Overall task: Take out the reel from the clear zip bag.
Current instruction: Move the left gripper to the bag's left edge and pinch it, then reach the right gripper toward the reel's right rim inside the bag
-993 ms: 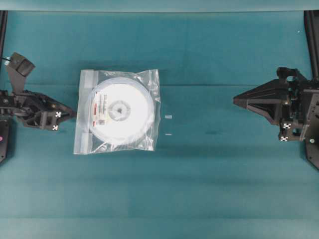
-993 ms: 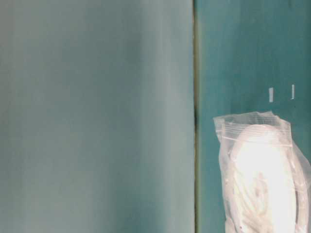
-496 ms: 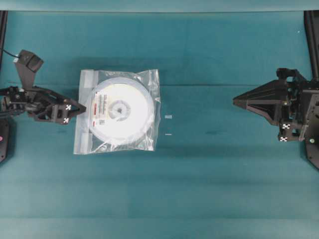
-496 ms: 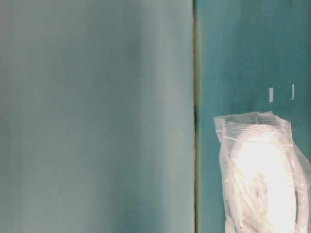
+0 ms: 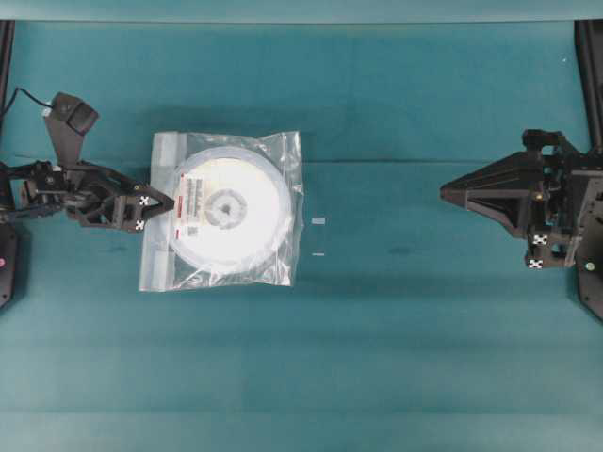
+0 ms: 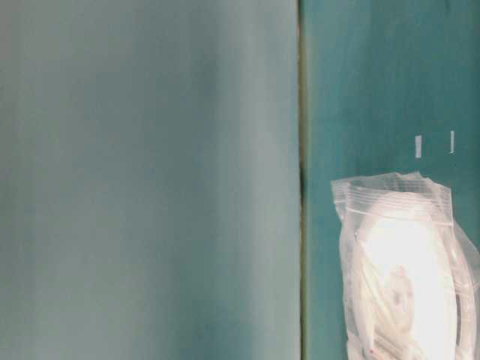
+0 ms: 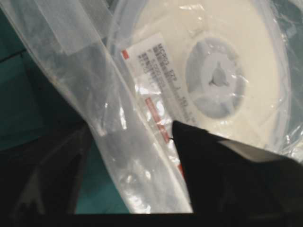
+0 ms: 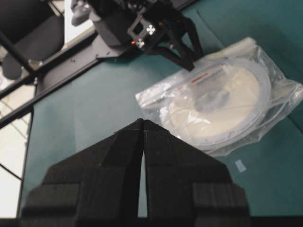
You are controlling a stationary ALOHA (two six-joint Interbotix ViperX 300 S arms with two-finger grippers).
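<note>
Overhead view: reel inside clear zip bag, extraction pending. Left gripper jaws apart, straddling bag's left edge. Right gripper together, empty, far right.

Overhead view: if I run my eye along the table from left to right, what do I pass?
Left gripper → zip bag with the reel inside → two small white marks → right gripper.
</note>
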